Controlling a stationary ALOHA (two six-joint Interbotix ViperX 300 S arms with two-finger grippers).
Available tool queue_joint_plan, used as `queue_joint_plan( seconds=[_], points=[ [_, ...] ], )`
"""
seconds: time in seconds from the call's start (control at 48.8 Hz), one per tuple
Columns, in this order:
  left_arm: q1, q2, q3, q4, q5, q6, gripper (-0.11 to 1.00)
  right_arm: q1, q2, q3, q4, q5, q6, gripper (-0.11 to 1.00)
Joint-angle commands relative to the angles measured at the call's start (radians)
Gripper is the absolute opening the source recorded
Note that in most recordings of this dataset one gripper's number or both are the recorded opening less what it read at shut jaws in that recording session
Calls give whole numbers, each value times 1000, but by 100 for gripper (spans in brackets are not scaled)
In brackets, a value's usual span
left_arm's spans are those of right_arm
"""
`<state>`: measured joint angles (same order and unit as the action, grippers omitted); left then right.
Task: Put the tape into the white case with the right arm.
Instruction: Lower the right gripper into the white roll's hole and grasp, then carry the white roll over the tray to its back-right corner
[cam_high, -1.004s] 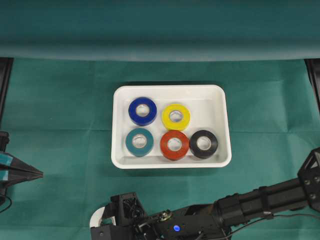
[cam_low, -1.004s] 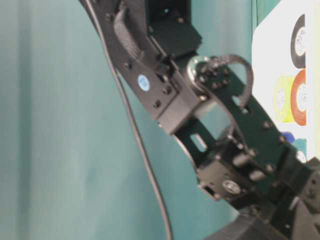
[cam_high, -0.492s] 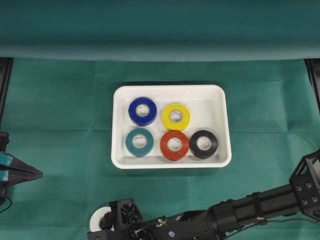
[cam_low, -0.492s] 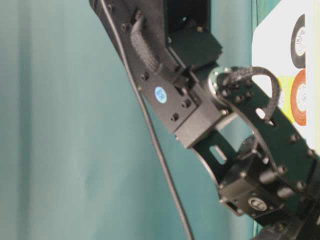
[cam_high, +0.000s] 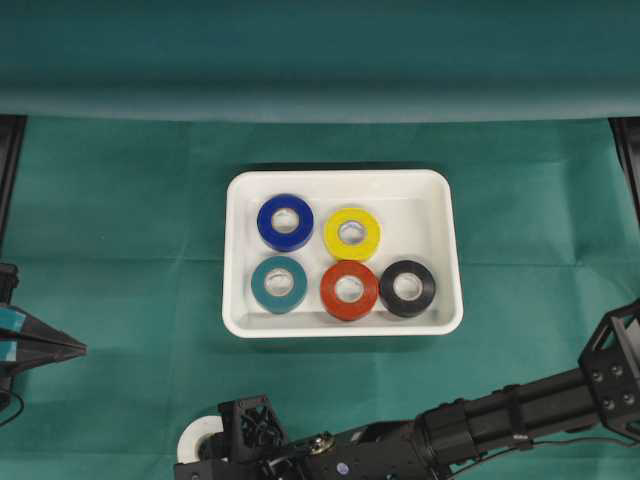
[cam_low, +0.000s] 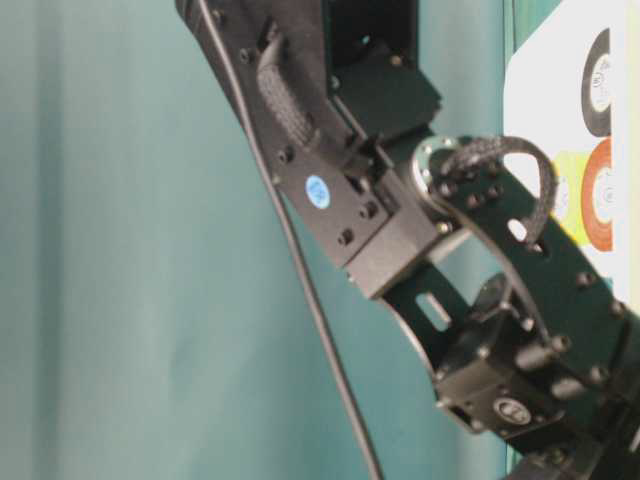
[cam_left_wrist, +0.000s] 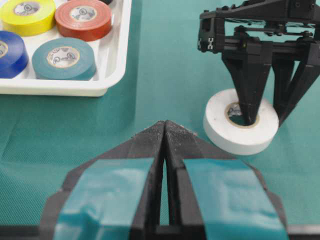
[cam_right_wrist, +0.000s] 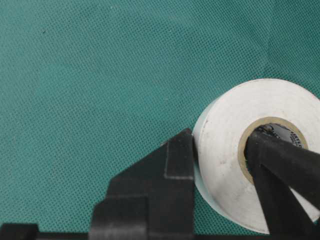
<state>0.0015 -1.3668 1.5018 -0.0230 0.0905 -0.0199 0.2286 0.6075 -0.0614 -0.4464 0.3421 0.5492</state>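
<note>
My left fingers (cam_left_wrist: 164, 145) rest closed, holding nothing. The white case (cam_high: 440, 215) holds five coloured rolls. On the worktop (cam_high: 120, 200), my right fingers (cam_left_wrist: 262, 107) pinch the white tape (cam_left_wrist: 240, 122), one inside its core.

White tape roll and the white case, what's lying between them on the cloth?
Nothing: in the left wrist view only bare green cloth separates the white tape roll, gripped by the right pincer, from the white case.

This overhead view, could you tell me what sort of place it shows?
Probably a robot test bench: a green cloth covers the table, a white tray holds coloured tape rolls, and black robot arms reach in.
</note>
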Motion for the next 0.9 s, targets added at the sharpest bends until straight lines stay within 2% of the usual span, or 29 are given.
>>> queue_joint_plan(
  seconds=[0.0, 0.369, 0.676, 0.881],
  points=[
    [2, 8, -11, -2, -8, 0, 0, 5, -55, -17, -3, 12, -2, 4],
    [2, 8, -11, -2, -8, 0, 0, -3, -184, -21, -64, 95, -5, 3],
    [2, 9, -11, -2, -9, 0, 0, -17, -198, -25, -66, 123, -5, 3],
    [2, 8, -11, -2, -8, 0, 0, -83, -198, -21, -66, 126, -11, 3]
  ],
)
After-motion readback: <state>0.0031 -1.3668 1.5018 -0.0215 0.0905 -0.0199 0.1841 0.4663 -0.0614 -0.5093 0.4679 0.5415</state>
